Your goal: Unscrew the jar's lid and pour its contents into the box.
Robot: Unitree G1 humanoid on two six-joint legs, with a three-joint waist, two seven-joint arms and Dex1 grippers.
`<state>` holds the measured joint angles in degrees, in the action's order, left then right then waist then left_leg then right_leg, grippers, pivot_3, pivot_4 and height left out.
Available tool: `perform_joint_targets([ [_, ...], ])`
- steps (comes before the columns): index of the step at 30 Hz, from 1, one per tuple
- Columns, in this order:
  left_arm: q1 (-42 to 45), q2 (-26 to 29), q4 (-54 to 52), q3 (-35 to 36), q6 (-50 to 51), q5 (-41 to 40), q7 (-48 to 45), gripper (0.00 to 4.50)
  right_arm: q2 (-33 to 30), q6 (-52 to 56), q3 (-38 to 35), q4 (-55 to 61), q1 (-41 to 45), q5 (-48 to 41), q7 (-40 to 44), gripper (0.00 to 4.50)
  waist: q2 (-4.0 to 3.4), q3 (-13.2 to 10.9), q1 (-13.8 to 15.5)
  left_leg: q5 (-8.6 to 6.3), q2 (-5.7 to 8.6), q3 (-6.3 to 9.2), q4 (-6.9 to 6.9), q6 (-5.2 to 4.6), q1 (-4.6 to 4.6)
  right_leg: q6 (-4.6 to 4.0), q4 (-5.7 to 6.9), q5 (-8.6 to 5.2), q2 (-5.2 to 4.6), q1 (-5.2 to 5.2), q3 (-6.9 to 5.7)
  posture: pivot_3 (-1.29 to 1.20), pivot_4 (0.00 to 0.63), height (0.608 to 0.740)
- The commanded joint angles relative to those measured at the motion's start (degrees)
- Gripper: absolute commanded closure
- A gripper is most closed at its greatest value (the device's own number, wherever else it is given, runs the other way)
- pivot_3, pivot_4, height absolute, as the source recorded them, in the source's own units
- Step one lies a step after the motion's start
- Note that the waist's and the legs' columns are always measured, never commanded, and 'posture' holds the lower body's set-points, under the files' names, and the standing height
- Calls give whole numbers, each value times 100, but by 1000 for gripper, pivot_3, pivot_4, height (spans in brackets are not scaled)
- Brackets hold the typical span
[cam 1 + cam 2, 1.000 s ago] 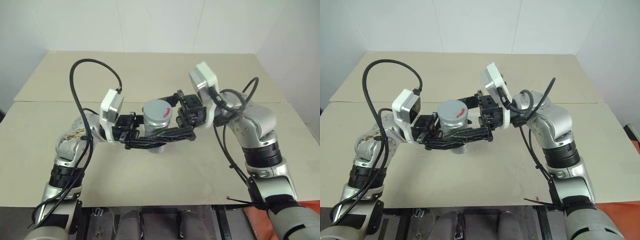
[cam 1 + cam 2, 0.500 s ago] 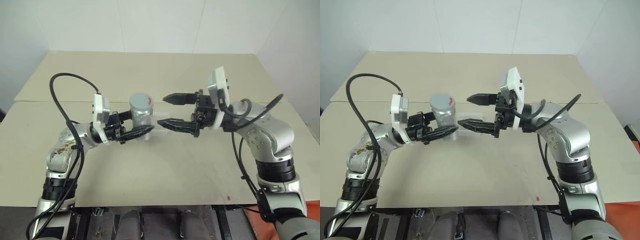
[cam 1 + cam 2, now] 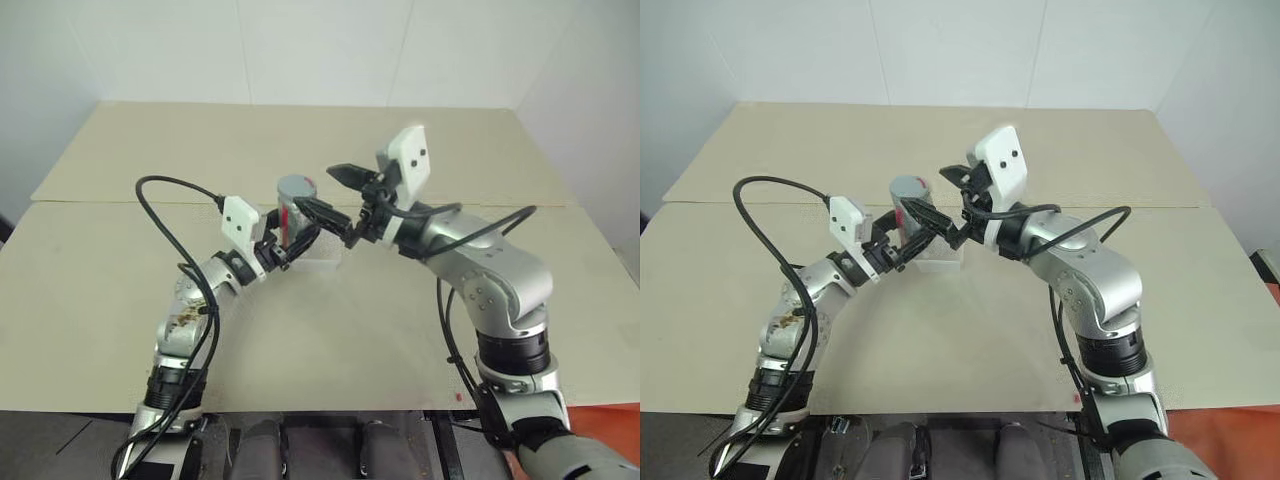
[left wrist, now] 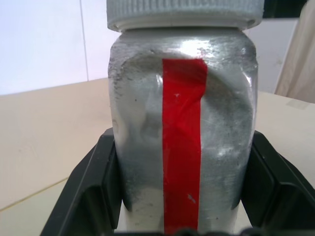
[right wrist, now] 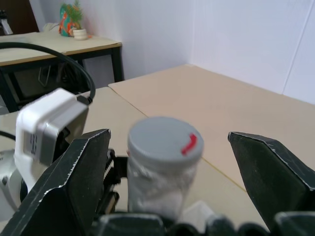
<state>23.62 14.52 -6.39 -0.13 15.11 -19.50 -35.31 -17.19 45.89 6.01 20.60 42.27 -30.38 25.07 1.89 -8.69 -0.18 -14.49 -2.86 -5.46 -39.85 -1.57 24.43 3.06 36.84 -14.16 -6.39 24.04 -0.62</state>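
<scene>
I am holding the silvery-grey plastic jar [image 3: 293,212] with the red stripe upright in the left pincer [image 3: 288,243], clamped on its body, directly above the clear plastic box [image 3: 940,262]. The right pincer [image 5: 179,187] is straddling the grey screw lid [image 5: 165,137] fully spread, not gripping. Next, I judge: close on the lid, then twist.

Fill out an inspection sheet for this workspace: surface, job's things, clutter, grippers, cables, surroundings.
Surface: beige table, seam across it.
Job's things: silvery-grey plastic jar with red stripe, upright; grey ribbed screw lid still on; clear plastic box on the table under the jar; contents not visible.
Clutter: nothing seen.
Grippers: left gripper shut on the jar's body; right gripper open, fingers either side of the lid, apart from it.
Cables: black cables looping off both arms.
Surroundings: white walls; desk with potted plant.
</scene>
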Motion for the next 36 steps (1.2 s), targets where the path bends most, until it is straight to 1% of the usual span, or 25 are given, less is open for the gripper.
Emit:
perform_joint_targets([
  [1, -6, -53, -196, -52, -219, 77, 96, 1750, 98, -84, 33, -48, 189, 123, -55, 26, 0, 0, -3, 0, 0, 0, 0, 0, 0, 0, 0, 0, 0, 0, 0, 0, 150, 740],
  [10, -34, -13, -185, -160, -404, 229, 107, 1750, 345, 2, 81, -358, 395, 272, -92, 26, 0, 0, -24, 0, 0, 0, 1, 0, 0, 0, 0, 0, 0, 0, -1, 0, 150, 740],
  [26, -103, -12, -256, -195, -398, 219, 99, 1750, 427, 135, 17, -538, 511, 184, 18, 26, 0, 0, -49, 0, 0, 2, 2, 0, 1, 0, 0, 0, 0, 0, -2, 0, 150, 740],
  [29, -88, -10, -282, -186, -367, 202, 108, 1750, 407, 180, 22, -550, 511, 173, 52, 633, 0, 0, -51, 0, -1, 2, 2, 0, 0, 0, 1, 0, 0, 1, -2, 0, 150, 740],
  [31, -82, -7, -291, -187, -366, 199, 102, 1750, 402, 204, 23, -550, 506, 178, 59, 1255, 0, 0, -48, 0, -1, 2, 2, -1, 0, 0, 1, 0, 0, 1, -2, 0, 150, 740],
  [34, -73, 1, -274, -197, -382, 209, 86, 1750, 411, 201, -2, -564, 519, 170, 79, 1255, 0, 0, -50, 0, -1, 2, 2, -1, 1, 0, 1, 0, 0, 1, -3, 0, 150, 740],
  [35, -78, 5, -270, -199, -388, 211, 79, 1750, 411, 195, -7, -567, 520, 171, 85, 1589, 0, 0, -51, 0, -1, 2, 2, -1, 1, 0, 1, 0, 0, 1, -3, 0, 150, 740],
  [36, -84, 8, -266, -200, -392, 212, 73, 1750, 406, 183, -9, -567, 520, 174, 96, 1700, 0, 0, -50, 0, -1, 2, 2, -1, 1, 0, 1, 0, 0, 1, -3, 0, 150, 740],
])
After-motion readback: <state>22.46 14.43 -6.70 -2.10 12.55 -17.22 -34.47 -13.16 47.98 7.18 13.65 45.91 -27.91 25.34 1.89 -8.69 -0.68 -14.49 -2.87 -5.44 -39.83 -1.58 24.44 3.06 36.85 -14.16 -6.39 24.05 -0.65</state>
